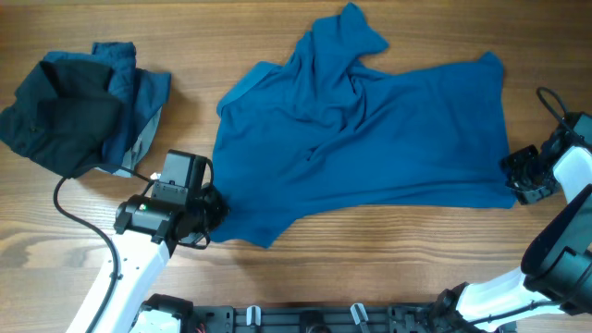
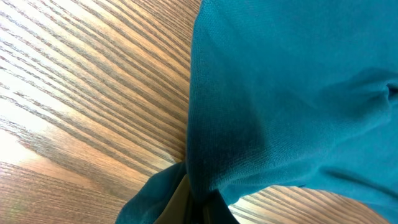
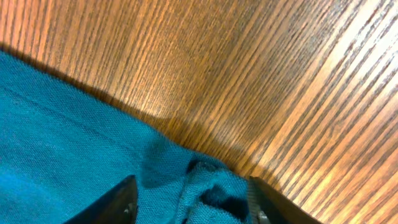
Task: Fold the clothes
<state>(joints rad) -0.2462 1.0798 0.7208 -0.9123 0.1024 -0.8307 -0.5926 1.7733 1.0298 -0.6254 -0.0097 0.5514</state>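
Observation:
A large mid-blue T-shirt (image 1: 370, 129) lies spread and rumpled across the middle of the table. My left gripper (image 1: 211, 209) is at its lower left edge. In the left wrist view its jaws (image 2: 200, 208) are shut on a pinch of the shirt (image 2: 292, 93), and the fabric drapes up from them. My right gripper (image 1: 520, 176) is at the shirt's lower right corner. In the right wrist view its fingers (image 3: 196, 202) are apart, with the bunched corner of the shirt (image 3: 211, 190) lying between them.
A heap of other clothes (image 1: 79, 106), near-black and blue with a grey lining showing, sits at the far left of the wooden table (image 1: 388, 250). A black cable (image 1: 79, 217) runs along the left arm.

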